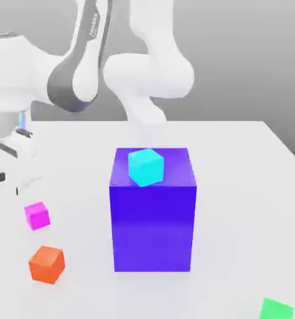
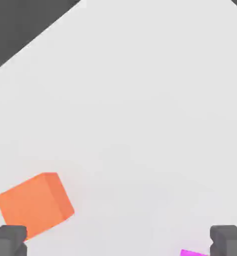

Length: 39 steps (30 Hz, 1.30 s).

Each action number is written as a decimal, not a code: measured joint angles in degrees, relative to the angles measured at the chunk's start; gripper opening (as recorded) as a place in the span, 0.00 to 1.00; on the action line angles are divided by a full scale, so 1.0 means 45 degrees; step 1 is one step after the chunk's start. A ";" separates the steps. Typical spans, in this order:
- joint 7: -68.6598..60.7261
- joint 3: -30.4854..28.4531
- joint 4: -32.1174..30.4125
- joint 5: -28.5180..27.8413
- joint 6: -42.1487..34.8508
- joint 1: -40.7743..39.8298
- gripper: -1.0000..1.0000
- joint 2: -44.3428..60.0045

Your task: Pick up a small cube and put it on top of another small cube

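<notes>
The small magenta-pink cube (image 1: 37, 215) sits on the white table (image 1: 237, 187) at the exterior view's left. Just in front of it lies the slightly larger orange-red cube (image 1: 47, 264). My gripper (image 1: 7, 182) hangs above the table a little behind and to the left of the magenta cube, touching neither cube. In the hand view the two dark fingertips (image 2: 8, 240) stand wide apart, so the gripper (image 2: 118, 242) is open and holds nothing. The orange cube (image 2: 35, 205) lies near one fingertip, and a sliver of the magenta cube (image 2: 193, 253) shows near the other.
A tall blue block (image 1: 153, 212) stands mid-table with a cyan cube (image 1: 145, 166) on top. A green cube (image 1: 276, 309) lies at the front right corner. The arm's white links rise behind the block.
</notes>
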 joint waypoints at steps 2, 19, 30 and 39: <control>-0.0670 -0.0024 -0.0372 0.0932 0.0662 -0.0467 0.50 0.0991; -0.2443 0.3169 -0.0079 0.3322 0.2316 -0.3102 0.00 0.3176; -0.3767 0.3361 0.1469 -0.1112 -0.0175 -0.1258 0.00 0.2085; -0.8529 0.5374 0.4234 -0.3278 -0.1210 0.0031 0.00 0.3592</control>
